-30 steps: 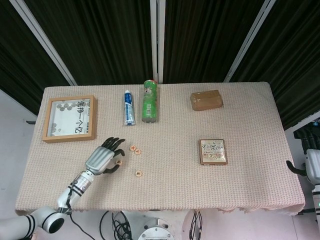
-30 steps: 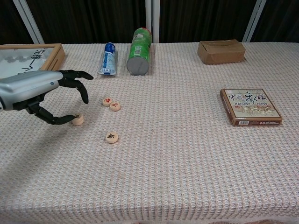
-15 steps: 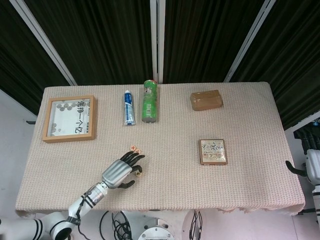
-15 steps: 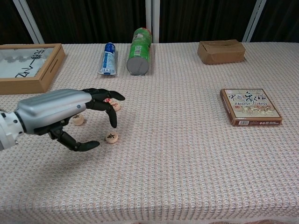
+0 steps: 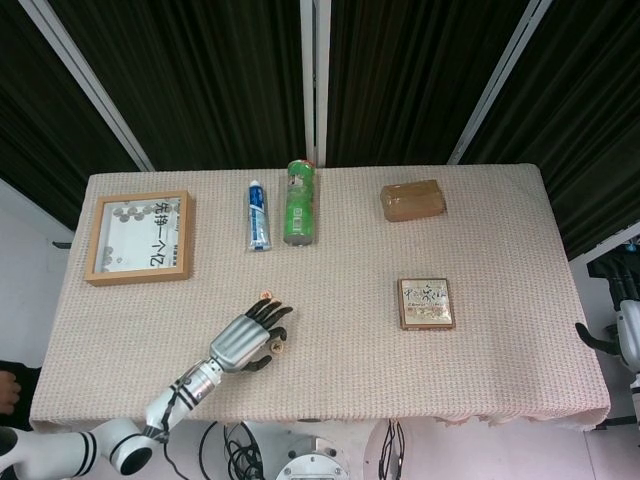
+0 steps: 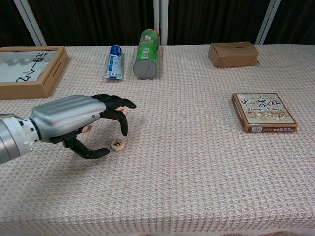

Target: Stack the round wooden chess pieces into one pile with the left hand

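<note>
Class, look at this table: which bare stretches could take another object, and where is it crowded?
Free: the cloth between the green can and the chess box, and the near strip. Crowded: around the left hand and the chess pieces.

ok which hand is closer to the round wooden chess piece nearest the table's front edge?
Left. The left hand hovers right at the round wooden chess piece, thumb and fingers on either side of it. The right hand sits off the table's far right edge.
</note>
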`<action>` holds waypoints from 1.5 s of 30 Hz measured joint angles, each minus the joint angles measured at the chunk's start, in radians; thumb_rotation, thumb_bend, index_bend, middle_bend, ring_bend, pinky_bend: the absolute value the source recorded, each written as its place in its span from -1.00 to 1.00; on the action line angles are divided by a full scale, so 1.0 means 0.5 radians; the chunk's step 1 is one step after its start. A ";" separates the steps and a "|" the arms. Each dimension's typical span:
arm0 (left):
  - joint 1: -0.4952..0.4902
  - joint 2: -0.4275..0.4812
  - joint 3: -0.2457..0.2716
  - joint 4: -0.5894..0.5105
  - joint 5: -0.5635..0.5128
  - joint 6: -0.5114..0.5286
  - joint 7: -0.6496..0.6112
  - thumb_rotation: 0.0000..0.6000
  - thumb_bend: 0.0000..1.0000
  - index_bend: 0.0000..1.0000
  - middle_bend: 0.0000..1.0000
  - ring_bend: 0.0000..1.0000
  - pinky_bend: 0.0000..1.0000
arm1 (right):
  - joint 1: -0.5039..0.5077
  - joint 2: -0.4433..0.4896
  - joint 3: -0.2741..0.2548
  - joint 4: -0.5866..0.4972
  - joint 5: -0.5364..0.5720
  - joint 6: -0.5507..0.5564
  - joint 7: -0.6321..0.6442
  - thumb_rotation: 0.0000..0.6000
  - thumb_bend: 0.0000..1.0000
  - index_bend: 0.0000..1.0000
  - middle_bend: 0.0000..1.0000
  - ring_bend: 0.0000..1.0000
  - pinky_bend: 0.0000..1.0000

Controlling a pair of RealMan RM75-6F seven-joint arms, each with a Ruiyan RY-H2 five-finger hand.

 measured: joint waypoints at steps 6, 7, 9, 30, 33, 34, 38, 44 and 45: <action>-0.014 -0.038 -0.002 0.051 -0.034 -0.038 0.015 1.00 -0.38 -0.29 -0.92 -1.00 -1.00 | -0.004 0.008 -0.003 -0.010 -0.007 -0.001 0.020 1.00 -0.62 -1.00 -1.00 -1.00 -1.00; -0.016 -0.040 -0.004 0.053 -0.038 -0.039 0.016 1.00 -0.38 -0.29 -0.92 -1.00 -1.00 | -0.006 0.012 -0.003 -0.010 -0.008 0.000 0.028 1.00 -0.62 -1.00 -1.00 -1.00 -1.00; -0.018 -0.040 -0.006 0.057 -0.041 -0.039 0.011 1.00 -0.38 -0.29 -0.92 -1.00 -1.00 | -0.009 0.018 -0.003 -0.006 -0.005 -0.002 0.037 1.00 -0.62 -1.00 -1.00 -1.00 -1.00; -0.033 -0.065 0.008 0.098 -0.053 -0.050 -0.003 1.00 -0.38 -0.11 -0.93 -1.00 -1.00 | -0.019 0.018 -0.008 0.036 -0.002 -0.025 0.104 1.00 -0.62 -1.00 -1.00 -1.00 -1.00; -0.031 -0.070 0.008 0.101 -0.050 -0.040 -0.018 1.00 -0.38 -0.06 -0.92 -1.00 -1.00 | -0.018 0.016 -0.008 0.037 -0.003 -0.029 0.104 1.00 -0.62 -1.00 -1.00 -1.00 -1.00; -0.030 -0.071 0.008 0.102 -0.048 -0.036 -0.022 1.00 -0.38 -0.05 -0.92 -1.00 -1.00 | -0.017 0.015 -0.008 0.038 -0.002 -0.031 0.104 1.00 -0.62 -1.00 -1.00 -1.00 -1.00; -0.028 -0.063 0.007 0.096 -0.037 -0.018 -0.041 1.00 -0.38 -0.04 -0.91 -1.00 -1.00 | -0.016 0.011 -0.009 0.041 0.002 -0.038 0.103 1.00 -0.62 -1.00 -1.00 -1.00 -1.00; -0.026 -0.026 0.001 0.055 -0.028 0.008 -0.051 1.00 -0.38 -0.04 -0.91 -1.00 -1.00 | -0.017 0.012 -0.008 0.036 0.000 -0.031 0.099 1.00 -0.62 -1.00 -1.00 -1.00 -1.00; -0.026 -0.015 -0.004 0.041 -0.026 0.016 -0.050 1.00 -0.38 -0.04 -0.90 -1.00 -1.00 | -0.017 0.013 -0.008 0.036 -0.001 -0.031 0.099 1.00 -0.62 -1.00 -1.00 -1.00 -1.00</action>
